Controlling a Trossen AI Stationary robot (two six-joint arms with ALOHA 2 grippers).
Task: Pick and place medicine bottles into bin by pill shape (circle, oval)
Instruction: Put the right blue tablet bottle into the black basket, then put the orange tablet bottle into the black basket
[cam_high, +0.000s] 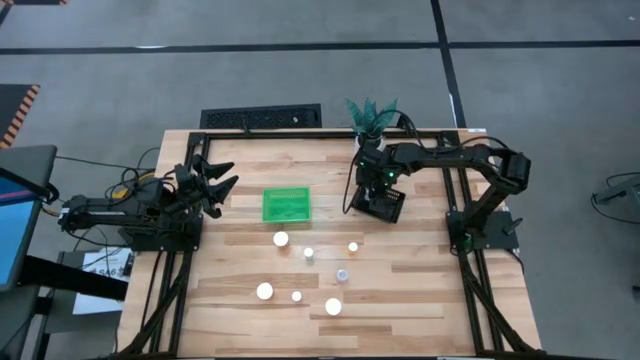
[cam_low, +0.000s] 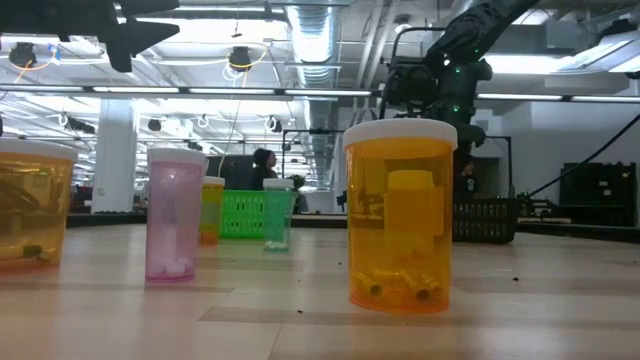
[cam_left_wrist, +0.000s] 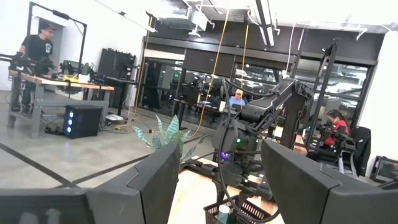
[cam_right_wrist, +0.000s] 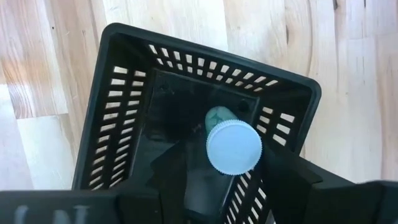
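My right gripper (cam_right_wrist: 217, 186) hangs over the black bin (cam_high: 385, 207), pointing steeply down. A green medicine bottle with a white cap (cam_right_wrist: 233, 147) stands tilted in that bin between the spread fingers, its base (cam_right_wrist: 217, 116) on or near the bin's floor. Several other white-capped medicine bottles (cam_high: 309, 253) stand upright on the table's middle and near part; in the low view an orange one (cam_low: 400, 215) and a pink one (cam_low: 172, 215) are closest. My left gripper (cam_high: 215, 185) waits open and raised at the table's left edge, holding nothing. My right gripper comes from above with one finger (cam_right_wrist: 286, 186) on each side of the bottle's white cap (cam_right_wrist: 255, 163). The dark bin behind hides the gaps, so I cannot tell whether either finger touches the cap. The bottle leans, base down inside the black bin.
A green bin (cam_high: 286, 205) sits left of the black bin, near the table's middle. A potted green plant (cam_high: 372, 115) stands at the far edge behind my right arm. Black frame rails (cam_high: 460, 215) run along the table's sides.
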